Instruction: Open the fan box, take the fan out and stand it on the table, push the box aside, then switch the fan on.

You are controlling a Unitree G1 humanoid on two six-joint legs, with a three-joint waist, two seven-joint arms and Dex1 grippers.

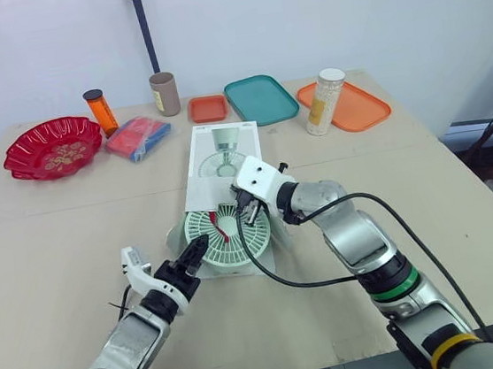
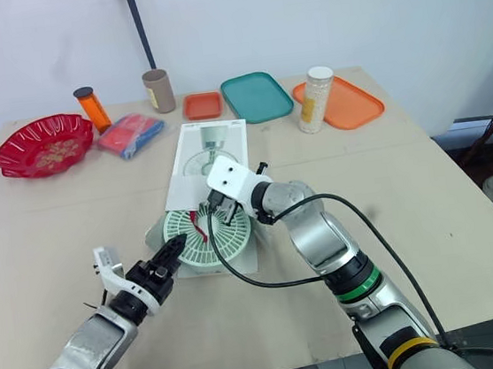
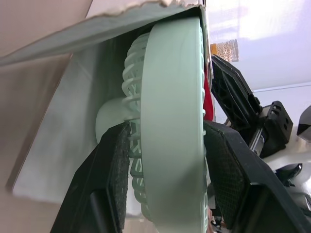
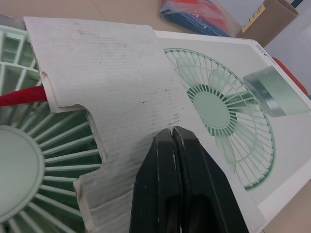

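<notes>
Fan [image 1: 227, 236]: half out of the box [image 1: 224, 147], at its 6 o'clock end.
Left gripper [image 1: 196, 252]: clamped across the fan's rim at 8 o'clock.
Right gripper [image 4: 172, 141]: fingers together, empty, pressing the flap [image 4: 112, 82].
Your move: pin the box, draw the fan slowly toward 7 o'clock.

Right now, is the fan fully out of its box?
No: the fan is only half out of the box, half covered by its cardboard flap, with the left gripper clamped on its rim.
</notes>
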